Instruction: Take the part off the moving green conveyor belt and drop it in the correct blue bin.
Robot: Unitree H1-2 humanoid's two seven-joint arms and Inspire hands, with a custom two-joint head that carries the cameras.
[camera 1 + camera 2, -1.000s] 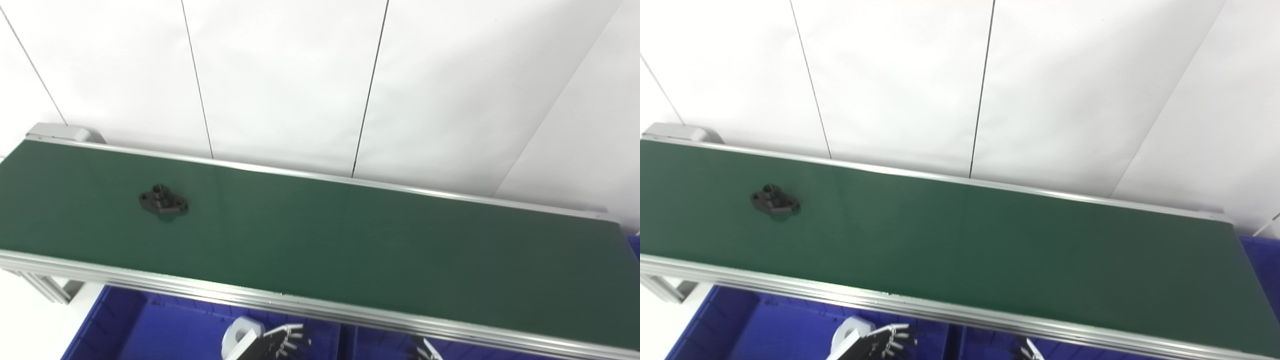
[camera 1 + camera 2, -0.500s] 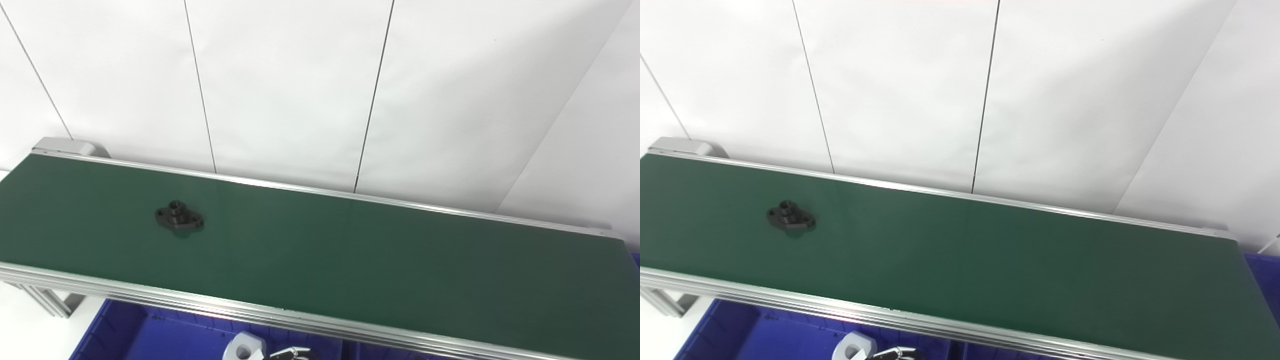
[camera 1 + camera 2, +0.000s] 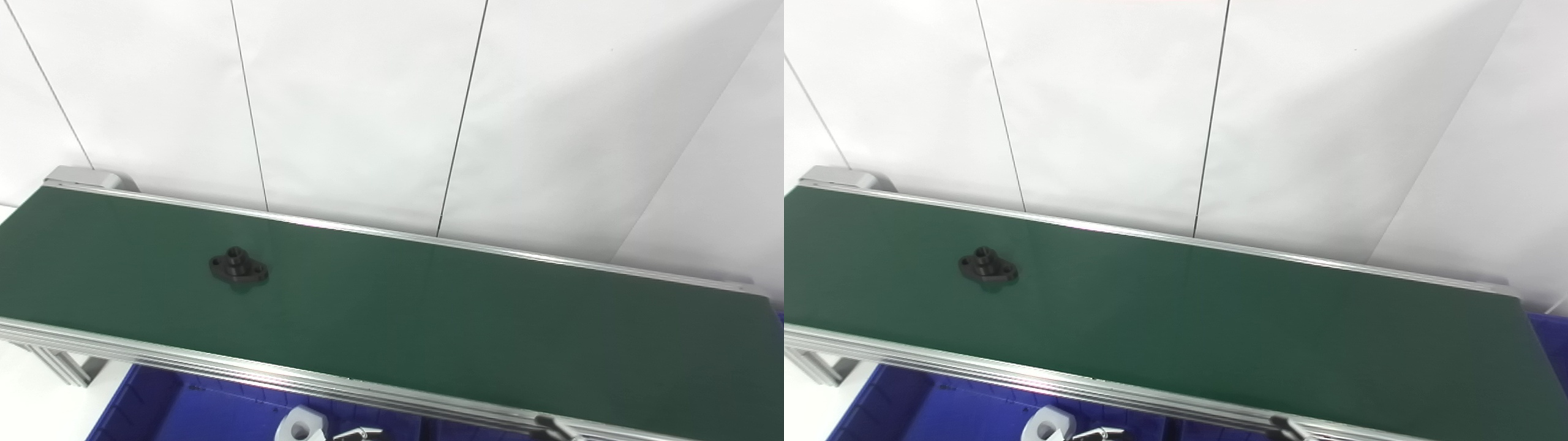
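A small black flanged part [image 3: 239,269] lies on the green conveyor belt [image 3: 465,312], left of its middle; it also shows in the right eye view [image 3: 988,270]. Of my left hand [image 3: 357,434] only fingertips show at the bottom edge, over the blue bin [image 3: 184,410] below the belt's front rail. Of my right hand [image 3: 554,426] only a fingertip shows at the front rail, far right of the part. Neither hand's state can be read.
A white part [image 3: 301,424] lies in the blue bin beside my left fingertips. Another blue bin [image 3: 1549,337] shows past the belt's right end. An aluminium rail [image 3: 245,370] runs along the belt's front. White wall panels stand behind.
The part has ridden rightward along the belt. The camera has tilted up, so both hands have dropped almost out of the picture; the right fingertip now reaches the front rail.
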